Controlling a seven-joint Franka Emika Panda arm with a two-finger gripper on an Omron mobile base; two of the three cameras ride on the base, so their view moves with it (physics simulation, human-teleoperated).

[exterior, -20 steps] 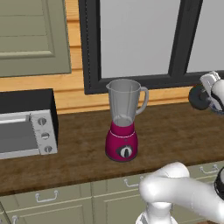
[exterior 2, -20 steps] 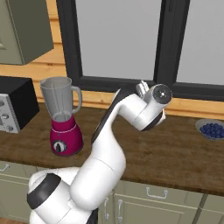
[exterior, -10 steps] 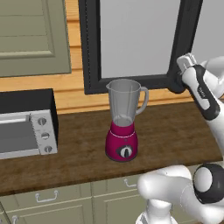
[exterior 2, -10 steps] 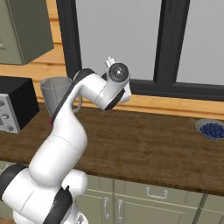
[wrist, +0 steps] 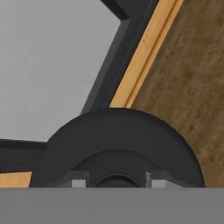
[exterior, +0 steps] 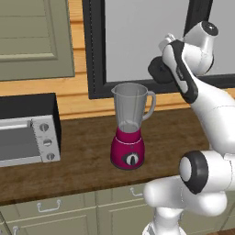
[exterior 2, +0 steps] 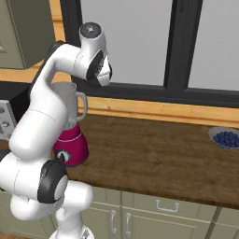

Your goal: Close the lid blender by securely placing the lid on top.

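The blender (exterior: 131,124) stands on the wooden counter, with a magenta base, a black dial and a clear grey jar open at the top. In the right base view the blender (exterior 2: 70,140) is partly hidden behind my arm. My gripper (exterior: 161,69) hangs above and to the right of the jar's rim, in front of the window. It is shut on the lid (exterior: 156,72), a round black cap. The hand view has the lid (wrist: 118,135) large at the bottom, with my fingertips (wrist: 78,181) clamped on its raised centre knob. The same lid (exterior 2: 104,75) is a dark disc at the hand.
A silver toaster oven (exterior: 27,135) sits on the counter left of the blender. A bowl of blueberries (exterior 2: 226,138) stands far right. The dark window frame (exterior: 94,50) runs close behind the hand, and an upper cabinet (exterior: 34,36) hangs at the left.
The arm has swung left along the window, carrying the lid from the right side to a spot just right of and above the jar.
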